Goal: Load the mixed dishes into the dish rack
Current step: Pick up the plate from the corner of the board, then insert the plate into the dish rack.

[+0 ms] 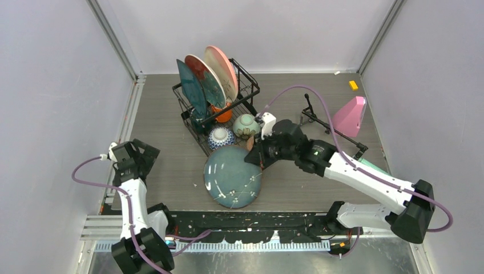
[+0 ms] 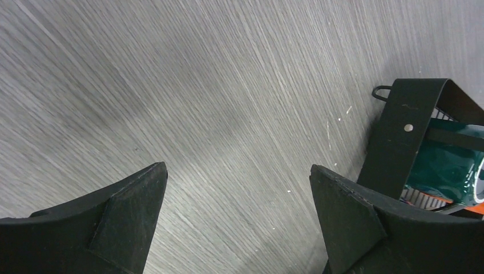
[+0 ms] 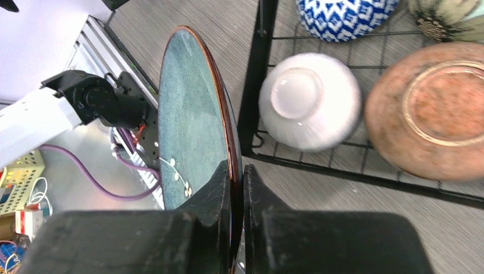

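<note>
My right gripper (image 1: pixel 255 156) (image 3: pixel 238 169) is shut on the rim of a large teal plate (image 1: pixel 233 176) (image 3: pixel 191 114) and holds it tilted just in front of the black wire dish rack (image 1: pixel 249 85) (image 3: pixel 258 85). In the rack stand a dark teal plate (image 1: pixel 190 85), a reddish plate (image 1: pixel 204 79) and a pink plate (image 1: pixel 221 64), with an orange mug (image 1: pixel 224 113). A mint bowl (image 1: pixel 245 125) and a blue-patterned bowl (image 1: pixel 221 137) (image 3: pixel 342 14) sit at its near end. A white bowl (image 3: pixel 308 100) and a tan bowl (image 3: pixel 434 108) lie upside down there. My left gripper (image 1: pixel 128 155) (image 2: pixel 237 168) is open and empty over the table.
A pink wedge (image 1: pixel 349 116) and a black tripod (image 1: pixel 331 128) stand right of the rack. A small yellow block (image 1: pixel 353 85) lies at the back right. The rack's black corner (image 2: pixel 402 134) shows at the right of the left wrist view. Walls close in both sides.
</note>
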Tool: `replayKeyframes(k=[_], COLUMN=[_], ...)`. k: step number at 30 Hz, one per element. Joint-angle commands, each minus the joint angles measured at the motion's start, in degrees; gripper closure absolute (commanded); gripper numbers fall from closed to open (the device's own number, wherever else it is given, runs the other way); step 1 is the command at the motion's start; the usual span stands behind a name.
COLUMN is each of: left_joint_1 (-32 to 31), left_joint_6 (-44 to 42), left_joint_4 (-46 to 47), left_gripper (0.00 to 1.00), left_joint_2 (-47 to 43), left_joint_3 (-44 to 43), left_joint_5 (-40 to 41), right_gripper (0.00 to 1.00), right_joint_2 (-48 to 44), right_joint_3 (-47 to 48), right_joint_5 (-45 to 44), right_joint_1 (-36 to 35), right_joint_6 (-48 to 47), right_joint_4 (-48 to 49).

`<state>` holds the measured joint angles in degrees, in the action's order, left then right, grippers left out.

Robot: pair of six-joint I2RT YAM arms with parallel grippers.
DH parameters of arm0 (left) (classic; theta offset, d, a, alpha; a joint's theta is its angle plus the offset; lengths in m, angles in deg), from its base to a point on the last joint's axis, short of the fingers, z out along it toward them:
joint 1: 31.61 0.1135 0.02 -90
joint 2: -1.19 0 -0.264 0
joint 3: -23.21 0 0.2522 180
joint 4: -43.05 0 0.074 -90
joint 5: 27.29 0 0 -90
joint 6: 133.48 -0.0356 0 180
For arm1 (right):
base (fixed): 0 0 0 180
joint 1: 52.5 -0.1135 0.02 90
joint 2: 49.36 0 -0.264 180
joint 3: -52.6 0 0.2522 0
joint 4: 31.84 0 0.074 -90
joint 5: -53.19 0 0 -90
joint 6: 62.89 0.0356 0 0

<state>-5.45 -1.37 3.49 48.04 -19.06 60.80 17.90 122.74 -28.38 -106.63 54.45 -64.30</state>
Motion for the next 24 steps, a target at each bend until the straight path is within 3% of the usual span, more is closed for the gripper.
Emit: replayKeyframes(k=[1,6,14,21,24], left_joint_1=[-0.1,-0.1,-0.2,-1.0,-1.1], left_joint_6=[3.7,5.7,6.0,5.8,6.7], left_joint_4=[3.2,5.4,8.7,10.9,12.1], left_gripper=[0.00,0.00,0.00,0.00,0.00], left_joint_2=[0.6,0.9,0.2,-1.1,-1.1], left_joint_3=[0.7,2.5,5.1,5.8,6.9], left_joint_5=[-3.3,-9.4,-16.5,-19.4,-19.5], right_gripper=[1.00,1.00,1.00,1.00,1.00], right_joint_2=[-4.7,-7.0,-2.6,-3.4,-4.3], right_joint_3=[7.4,10.0,21.1,27.8,30.9], right_joint_5=[12.3,19.4,30.7,18.8,3.5], right_joint_1=[3.9,8.5,14.9,20.8,21.5], right_joint_6=[-4.5,-9.3,-20.7,-22.1,-21.0], right_joint_4=[-6.1,-11.8,-27.8,-32.5,-32.7])
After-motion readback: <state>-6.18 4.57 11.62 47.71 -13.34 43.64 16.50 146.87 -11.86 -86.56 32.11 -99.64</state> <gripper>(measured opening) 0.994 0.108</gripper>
